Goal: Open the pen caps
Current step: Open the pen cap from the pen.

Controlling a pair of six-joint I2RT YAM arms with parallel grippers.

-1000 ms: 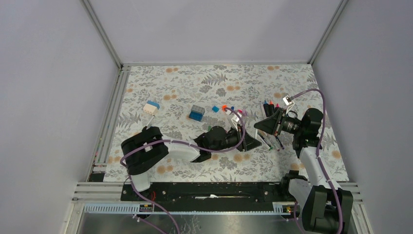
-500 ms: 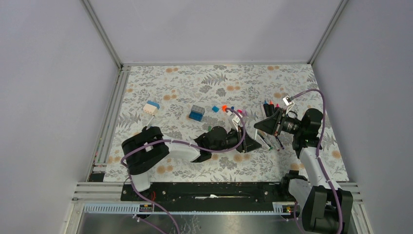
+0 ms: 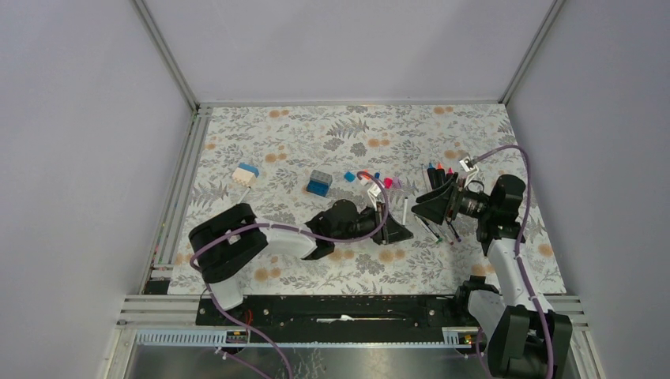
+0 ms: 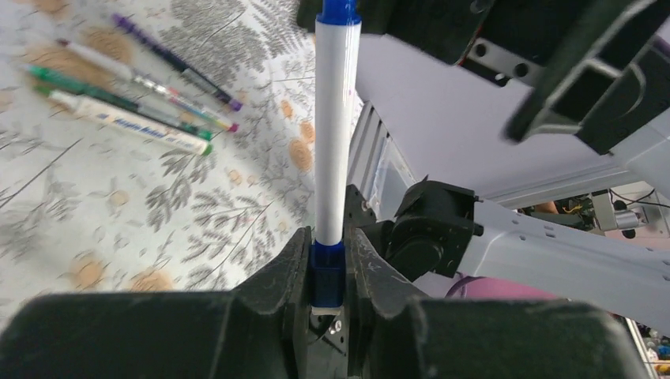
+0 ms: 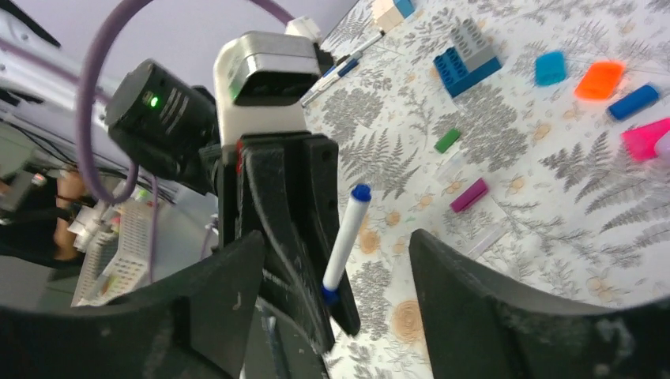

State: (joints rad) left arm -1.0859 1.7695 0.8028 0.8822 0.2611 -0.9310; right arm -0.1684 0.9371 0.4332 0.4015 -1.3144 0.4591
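A white pen (image 4: pixel 333 134) with a blue piece at each end stands up from my left gripper (image 4: pixel 328 272), which is shut on its lower blue end. In the right wrist view the same pen (image 5: pixel 346 237) sits between the spread fingers of my right gripper (image 5: pixel 336 249), which is open and touches nothing. Seen from above, the two grippers face each other, left (image 3: pixel 400 230) and right (image 3: pixel 424 207), with the pen (image 3: pixel 405 212) between them. Loose pen caps lie on the cloth: blue (image 5: pixel 550 68), orange (image 5: pixel 599 79), slim blue (image 5: pixel 634 101), pink (image 5: pixel 644 138), green (image 5: pixel 447 140), purple (image 5: pixel 468 194).
A blue-and-grey block (image 3: pixel 319 182) sits left of the caps, and a white-and-blue block (image 3: pixel 246 173) lies further left. Several pens (image 4: pixel 126 110) lie side by side on the floral cloth under the right arm. More pens (image 3: pixel 438 170) lie behind the right gripper.
My right gripper has opened and let go of the pen's far end. My left gripper, still holding the pen, has drawn back a little to the left.
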